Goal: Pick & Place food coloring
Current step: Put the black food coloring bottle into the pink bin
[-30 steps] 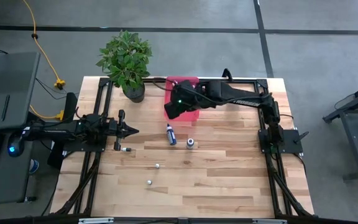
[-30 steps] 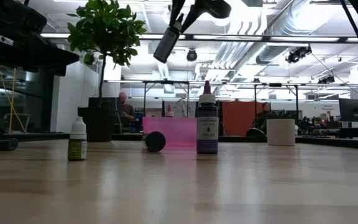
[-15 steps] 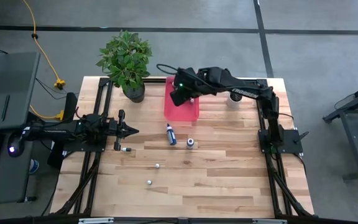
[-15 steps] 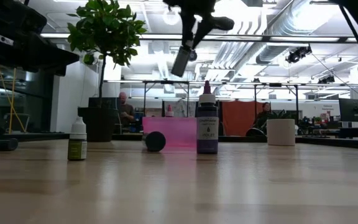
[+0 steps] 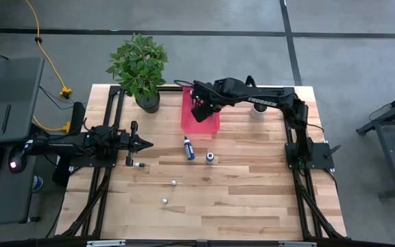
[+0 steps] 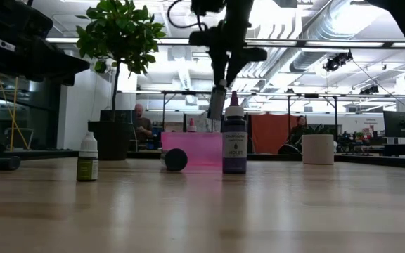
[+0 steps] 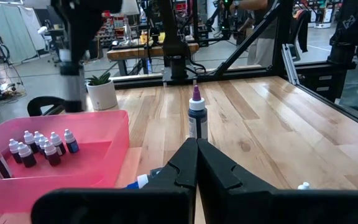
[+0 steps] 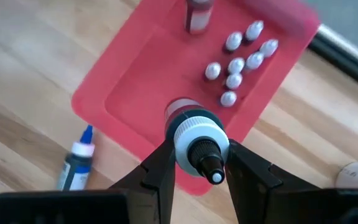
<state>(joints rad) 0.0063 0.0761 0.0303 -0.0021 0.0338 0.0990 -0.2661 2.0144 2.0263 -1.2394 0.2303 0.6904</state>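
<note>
Gripped between the right gripper (image 8: 199, 163) jaws, a white-capped food coloring bottle (image 8: 197, 138) is held above the pink tray (image 8: 129, 93)

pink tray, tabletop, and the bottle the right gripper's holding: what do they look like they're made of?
Pink tray: probably moulded plastic, translucent wall in the low view, rounded corners, soft sheen.
Tabletop: wood, butcher-block strips with visible grain, smooth satin finish.
Bottle in the right gripper: likely plastic; ribbed white cap, dark nozzle tip. Body mostly hidden, so uncertain.
</note>
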